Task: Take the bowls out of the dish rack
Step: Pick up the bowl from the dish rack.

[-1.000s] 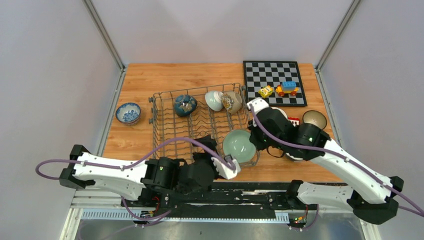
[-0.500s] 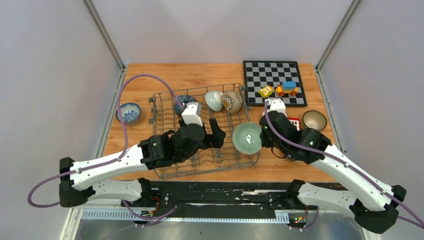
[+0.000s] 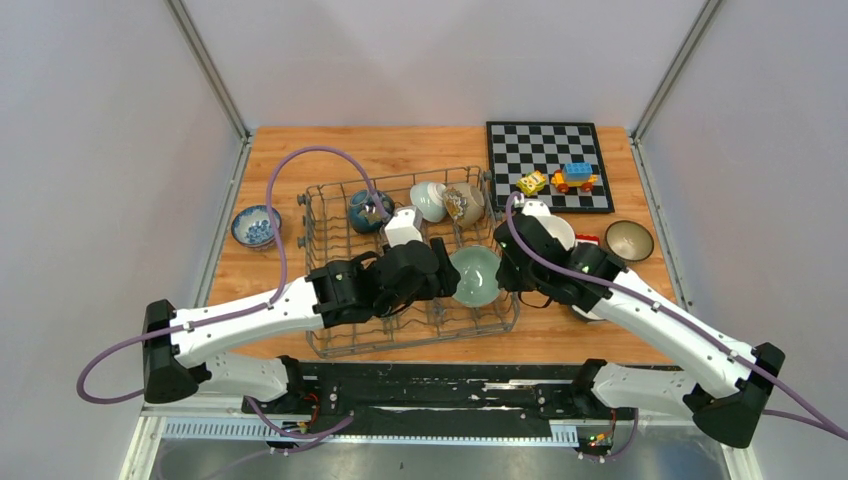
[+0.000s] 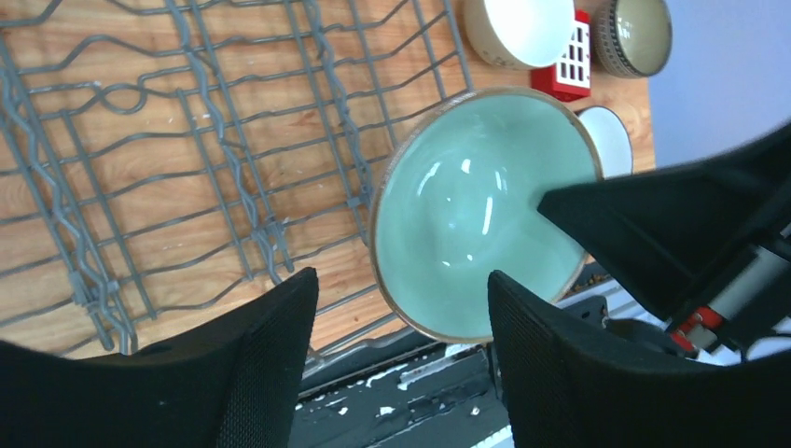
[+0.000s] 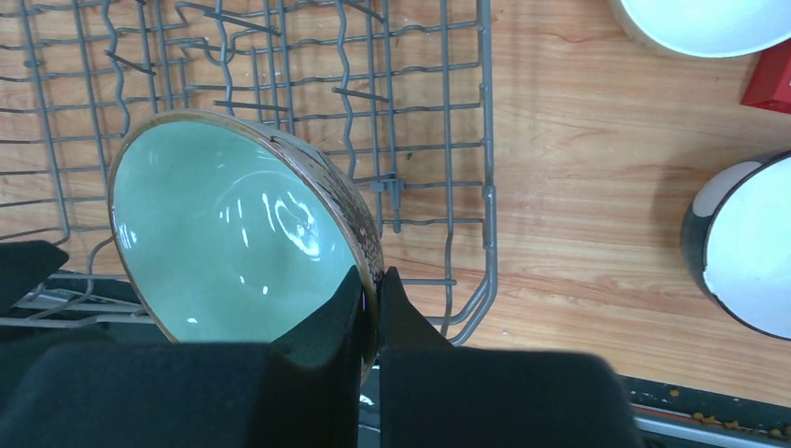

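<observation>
My right gripper (image 3: 500, 272) is shut on the rim of a pale green bowl (image 3: 473, 276) and holds it tilted over the front right corner of the grey wire dish rack (image 3: 340, 300). The right wrist view shows the fingers pinching the rim (image 5: 371, 289) of that bowl (image 5: 224, 233). My left gripper (image 3: 445, 270) is open and empty just left of the bowl, which lies beyond its gap (image 4: 401, 308) in the left wrist view (image 4: 480, 210). A dark teal bowl (image 3: 368, 210), a pale bowl (image 3: 428, 200) and a beige bowl (image 3: 467, 203) stand at the rack's back.
A blue-and-white bowl (image 3: 256, 225) sits left of the rack. Right of it are a cream bowl (image 4: 520, 28), a beige-brown bowl (image 3: 629, 239), a dark bowl with white inside (image 5: 746, 247) and a red block (image 4: 569, 61). A chessboard (image 3: 545, 150) with toy blocks lies at the back right.
My left arm has moved a little sideways and down over the rack to beside the green bowl. My right gripper has lowered the bowl slightly.
</observation>
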Motion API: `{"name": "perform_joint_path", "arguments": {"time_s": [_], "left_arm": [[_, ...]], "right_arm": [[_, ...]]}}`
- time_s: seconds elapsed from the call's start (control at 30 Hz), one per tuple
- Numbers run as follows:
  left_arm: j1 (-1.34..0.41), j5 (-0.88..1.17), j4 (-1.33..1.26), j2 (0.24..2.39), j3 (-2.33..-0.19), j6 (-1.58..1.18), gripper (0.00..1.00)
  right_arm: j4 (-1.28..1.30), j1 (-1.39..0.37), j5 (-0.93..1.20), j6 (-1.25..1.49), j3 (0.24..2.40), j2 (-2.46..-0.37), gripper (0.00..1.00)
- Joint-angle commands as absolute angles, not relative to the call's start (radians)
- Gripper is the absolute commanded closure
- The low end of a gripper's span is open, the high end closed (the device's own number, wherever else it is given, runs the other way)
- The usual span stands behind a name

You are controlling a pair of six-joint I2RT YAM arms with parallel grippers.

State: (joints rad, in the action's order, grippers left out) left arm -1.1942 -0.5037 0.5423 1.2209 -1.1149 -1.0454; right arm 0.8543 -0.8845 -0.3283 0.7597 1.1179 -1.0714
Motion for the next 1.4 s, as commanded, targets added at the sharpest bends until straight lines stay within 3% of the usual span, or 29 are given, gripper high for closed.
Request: {"name": "perform_joint_path", "arguments": {"time_s": [0.0, 0.13, 0.43, 0.63, 0.77, 0.83, 0.93, 0.97, 1.23, 1.37], "left_arm": [[-1.153, -0.509, 0.582, 1.225, -1.128, -1.039, 0.38], [-1.126, -0.457, 0.533, 1.229, -1.104, -0.999, 0.55], [-1.104, -0.419, 0.513, 1.263, -1.100, -0.986, 0.69], [-1.097, -0.416, 0.516, 1.262, -1.086, -0.990, 0.86], [-1.095, -0.415, 0.513, 1.255, -1.080, -0.981, 0.90], [-1.096, -0.419, 0.517, 1.251, -1.077, -0.978, 1.00], [-1.093, -0.431, 0.523, 1.235, -1.067, -0.968, 1.00], [-1.089, -0.439, 0.532, 1.227, -1.066, -0.969, 1.00], [-0.948, -0.497, 0.638, 1.080, -1.060, -0.949, 1.00], [-0.844, -0.536, 0.726, 0.982, -1.094, -0.916, 1.00]], "right_arm": [[0.793, -0.874, -0.295, 0.806, 1.158, -1.053, 1.00], [0.782, -0.874, -0.279, 0.801, 1.153, -1.048, 1.00], [0.765, -0.874, -0.243, 0.796, 1.149, -1.046, 1.00], [0.759, -0.874, -0.227, 0.792, 1.150, -1.049, 1.00], [0.748, -0.874, -0.203, 0.784, 1.150, -1.054, 1.00], [0.744, -0.874, -0.194, 0.777, 1.152, -1.058, 1.00], [0.729, -0.874, -0.173, 0.754, 1.150, -1.056, 1.00], [0.724, -0.874, -0.165, 0.740, 1.150, -1.054, 0.96], [0.715, -0.873, -0.124, 0.629, 1.146, -0.993, 0.08], [0.714, -0.873, -0.151, 0.596, 1.137, -0.934, 0.01]]}}
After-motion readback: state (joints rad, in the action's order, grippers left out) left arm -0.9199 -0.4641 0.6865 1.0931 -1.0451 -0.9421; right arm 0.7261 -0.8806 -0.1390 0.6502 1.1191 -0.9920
